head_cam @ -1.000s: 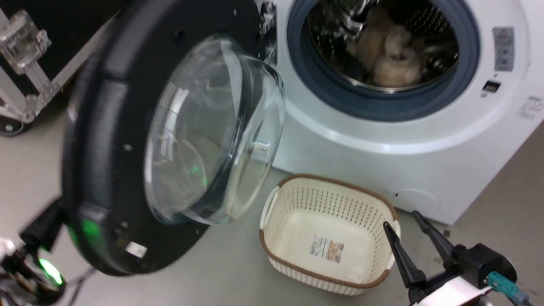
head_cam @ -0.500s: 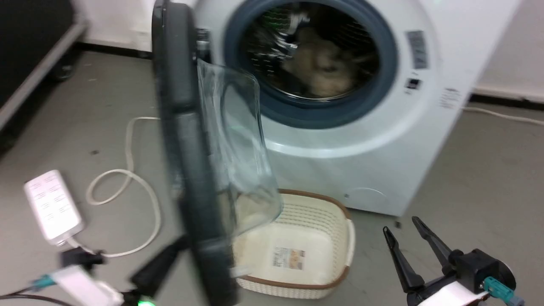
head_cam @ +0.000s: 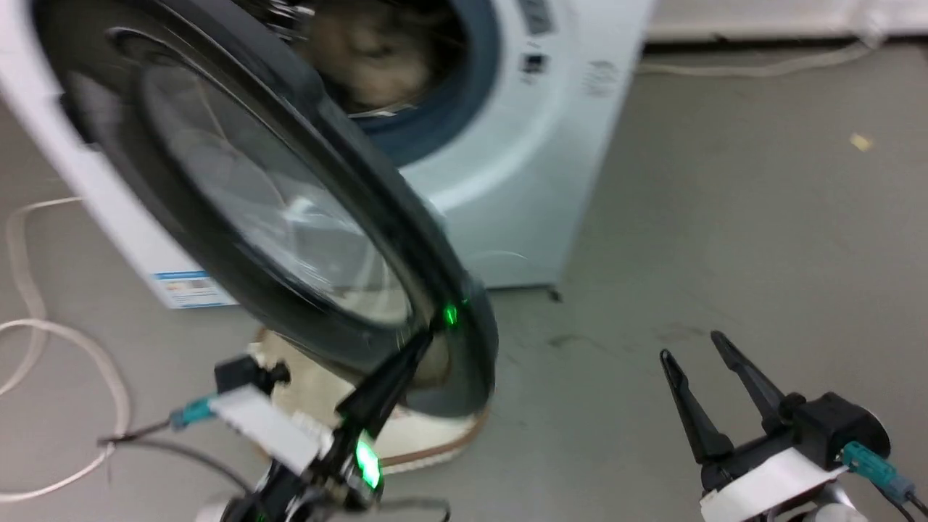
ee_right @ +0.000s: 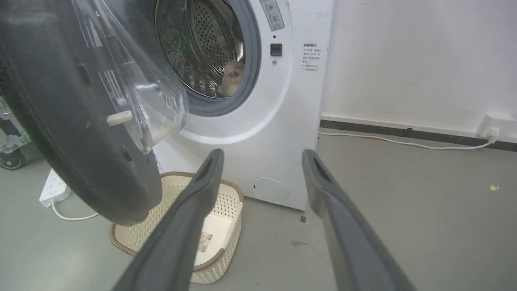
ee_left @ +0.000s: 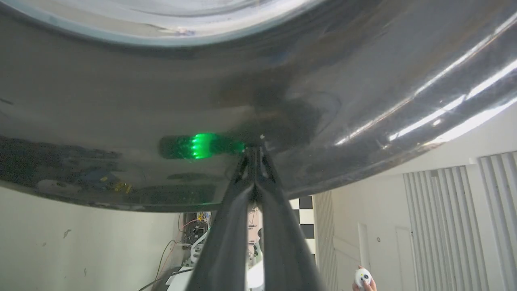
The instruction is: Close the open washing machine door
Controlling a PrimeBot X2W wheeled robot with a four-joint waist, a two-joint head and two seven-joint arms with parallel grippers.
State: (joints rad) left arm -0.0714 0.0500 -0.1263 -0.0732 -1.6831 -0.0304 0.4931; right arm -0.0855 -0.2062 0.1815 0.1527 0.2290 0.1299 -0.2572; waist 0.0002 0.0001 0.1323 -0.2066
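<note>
Black, glossy plastic meets the left gripper (ee_left: 254, 147) at close range. Its two long fingers are pressed together with nothing between them, and their tips appear to touch the outer rim of the washing machine door (head_cam: 275, 210), low on its free edge. The right gripper (head_cam: 690, 346) hangs over bare floor with its fingers spread wide and empty, well apart from the door.

The door stands partly swung out from the washing machine (ee_right: 282, 121), its bulging glass bowl facing the opening. Its lower edge is above a cream perforated basket (ee_right: 177, 176) on the floor. Beyond, the steel drum (ee_right: 202, 52) is uncovered, with something beige (ee_right: 232, 74) lying inside.

The door looks rigid and fairly heavy, and it should swing freely on its hinge rather than need lifting. Its polished rim is probably slippery under narrow fingertips, so a push could skid sideways. The best contact is likely the black rim near the free edge, farthest from the hinge, not the glass. The latch will probably want a firm final press.
</note>
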